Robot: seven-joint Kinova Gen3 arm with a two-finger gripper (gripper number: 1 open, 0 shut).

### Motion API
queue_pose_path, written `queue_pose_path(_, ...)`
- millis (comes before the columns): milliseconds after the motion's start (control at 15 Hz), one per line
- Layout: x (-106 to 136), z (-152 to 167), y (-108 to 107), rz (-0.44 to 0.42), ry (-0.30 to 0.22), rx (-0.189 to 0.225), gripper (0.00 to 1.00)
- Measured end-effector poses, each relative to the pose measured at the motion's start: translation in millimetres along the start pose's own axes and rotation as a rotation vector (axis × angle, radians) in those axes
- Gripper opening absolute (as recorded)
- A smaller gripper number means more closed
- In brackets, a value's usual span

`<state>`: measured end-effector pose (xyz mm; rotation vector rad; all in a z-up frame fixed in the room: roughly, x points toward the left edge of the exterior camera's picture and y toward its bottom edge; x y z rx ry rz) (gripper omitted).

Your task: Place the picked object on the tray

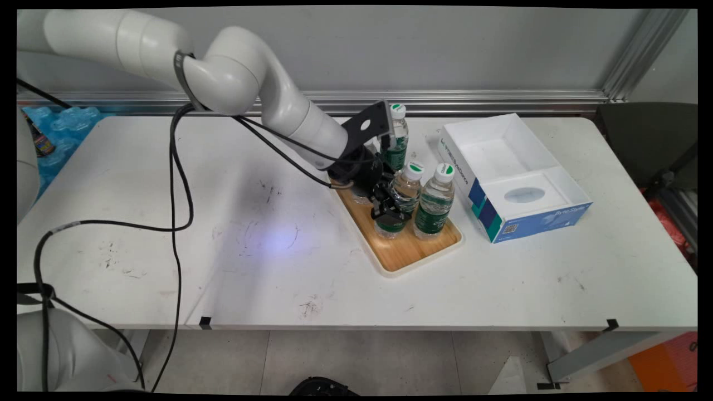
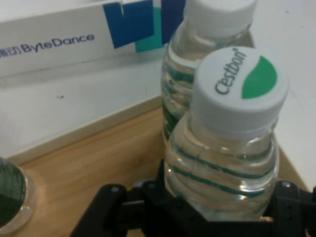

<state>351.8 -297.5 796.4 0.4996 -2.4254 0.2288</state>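
A wooden tray with a white rim holds several clear water bottles with white caps and green labels. My gripper reaches down over the tray's near-left part and is shut on one water bottle, whose cap the hand hides in the main view. In the hand view this bottle, its cap lettered Cestbon, stands upright between the gripper's black fingers, on the tray. A second bottle stands right behind it. Another bottle shows at the left edge.
Two more bottles stand on the tray beside the held one, and one bottle at its far end. An open white and blue box lies to the tray's right, lettered ByteDance. Black cables hang over the table's left.
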Motion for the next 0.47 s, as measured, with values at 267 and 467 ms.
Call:
queue_pose_path(267,-8,10,-3,-0.001,0.001,0.002,1.00)
queue_pose_path(467,-13,12,-4,0.000,0.005,0.002,1.00)
